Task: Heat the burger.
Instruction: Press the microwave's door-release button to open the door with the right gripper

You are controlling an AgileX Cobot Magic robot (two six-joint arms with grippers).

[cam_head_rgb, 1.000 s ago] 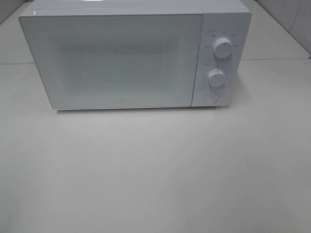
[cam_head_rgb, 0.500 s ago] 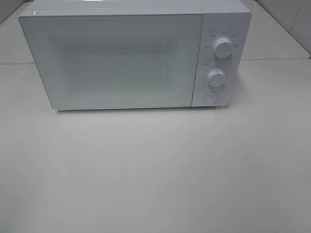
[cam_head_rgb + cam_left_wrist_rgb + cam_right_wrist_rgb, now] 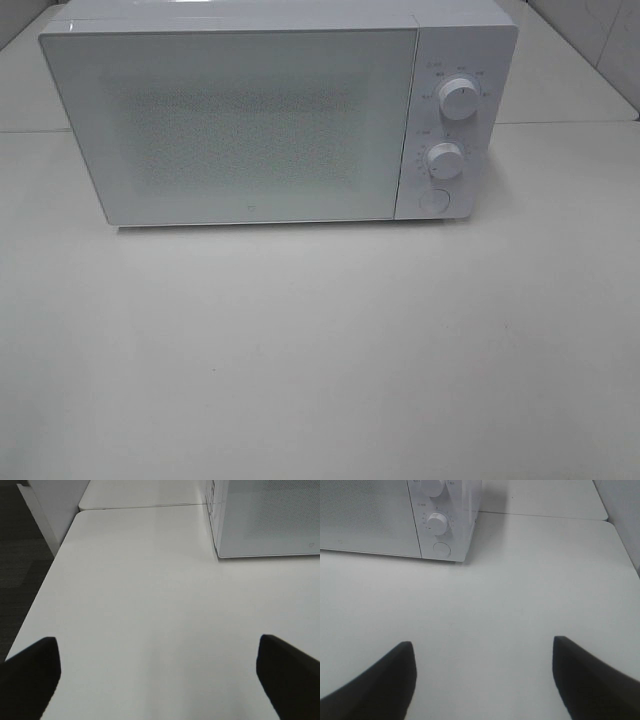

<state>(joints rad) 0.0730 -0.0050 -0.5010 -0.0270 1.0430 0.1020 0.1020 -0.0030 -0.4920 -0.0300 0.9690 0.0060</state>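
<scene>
Two grippers hang clear of everything. Your left gripper [image 3: 157,652] is spread to its widest and your right gripper [image 3: 482,647] is also well parted. Neither carries anything, and both sit over bare table [image 3: 320,350] on the near side of the microwave [image 3: 250,120], whose door [image 3: 240,70] is shut. The burger shows in no view, and you cannot tell whether it sits behind that frosted door. You are probably between steps. If it is inside, send your right arm to the lower knob [image 3: 444,160]. If not, press the round button [image 3: 433,200] below it first.
</scene>
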